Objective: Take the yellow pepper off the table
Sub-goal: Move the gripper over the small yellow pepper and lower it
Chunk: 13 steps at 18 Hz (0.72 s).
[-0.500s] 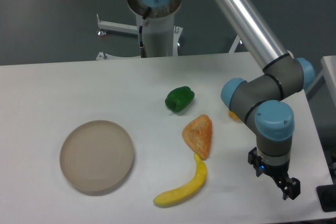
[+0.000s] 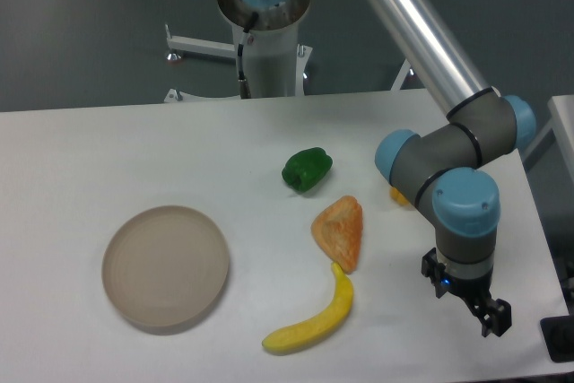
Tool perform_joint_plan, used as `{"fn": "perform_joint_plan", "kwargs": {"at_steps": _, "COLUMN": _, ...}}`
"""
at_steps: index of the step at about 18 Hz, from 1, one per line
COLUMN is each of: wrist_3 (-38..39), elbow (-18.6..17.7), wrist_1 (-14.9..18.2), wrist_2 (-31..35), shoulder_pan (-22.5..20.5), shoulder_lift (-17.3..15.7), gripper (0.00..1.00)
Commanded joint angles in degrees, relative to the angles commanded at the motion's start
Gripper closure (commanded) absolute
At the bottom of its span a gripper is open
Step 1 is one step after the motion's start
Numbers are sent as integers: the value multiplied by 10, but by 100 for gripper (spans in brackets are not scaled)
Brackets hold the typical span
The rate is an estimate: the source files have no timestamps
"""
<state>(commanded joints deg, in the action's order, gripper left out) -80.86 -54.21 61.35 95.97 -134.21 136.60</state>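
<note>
- We find the yellow pepper [image 2: 395, 194] almost wholly hidden: only a small yellow-orange sliver shows at the lower left of the arm's elbow joint, resting on the desk [image 2: 134, 141] toward its right side.
- Our gripper [image 2: 491, 318] hangs low near the front right corner of the desk, well apart from the pepper and nearer to us than it; nothing sits between its tips.
- We can tell the jaws stand wide open, since the fingers read as two small dark shapes at this angle.
- We judge the pick has not begun: the pepper lies untouched, and the arm's own joints stand over it, which is why so little of it shows.
- The green pepper [image 2: 307, 169], the orange-tan wedge [image 2: 340, 230] and the banana [image 2: 313, 321] lie in a loose line left of the arm, with a round tan plate [image 2: 165, 265] farther left.
- We think the next move calls for swinging the wrist back and a little left, clear of the wedge.
</note>
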Motion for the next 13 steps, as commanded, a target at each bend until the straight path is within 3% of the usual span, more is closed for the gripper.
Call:
{"fn": "perform_joint_plan", "kwargs": {"at_steps": 5, "wrist_3": 0, "elbow": -95, "wrist_1": 12, "wrist_2": 20, "shoulder_pan": -13, "shoulder_lift": -72, "gripper": 0}}
{"fn": "perform_joint_plan", "kwargs": {"at_steps": 10, "wrist_3": -1, "elbow": -131, "wrist_1": 111, "wrist_2": 23, "shoulder_pan": -26, "shoulder_lift": -113, "gripper": 0}}
{"fn": "perform_joint_plan", "kwargs": {"at_steps": 13, "wrist_3": -11, "elbow": -182, "wrist_1": 108, "wrist_2": 28, "shoulder_pan": -39, "shoulder_lift": -140, "gripper": 0}}
